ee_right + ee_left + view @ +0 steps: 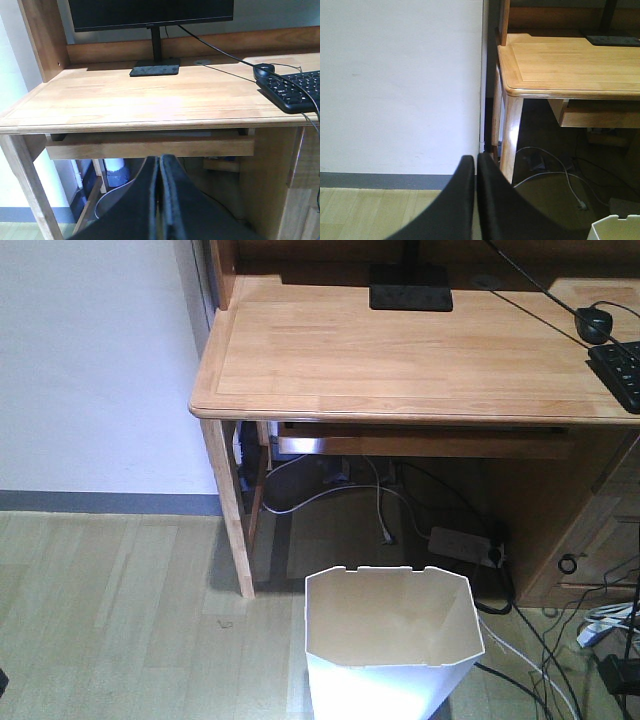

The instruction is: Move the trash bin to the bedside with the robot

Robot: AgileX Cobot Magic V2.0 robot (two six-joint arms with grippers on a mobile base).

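Facing white wall [395, 85], left gripper [476, 160] has jaws pressed together, empty; trash bin [392, 630] stands upright on floor [120, 620] just in front of wooden desk [400, 350]; right gripper [159, 159] likewise pressed together, empty.

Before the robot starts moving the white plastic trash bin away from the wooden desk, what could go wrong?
Loose white and black cables lie close beside the white tapered plastic trash bin; dragging it across them might snag.
It looks thin-walled, so a pinch may flex or tip it; the left gripper and right gripper are shut, off it.
No view shows the bed, so the path is unchecked.
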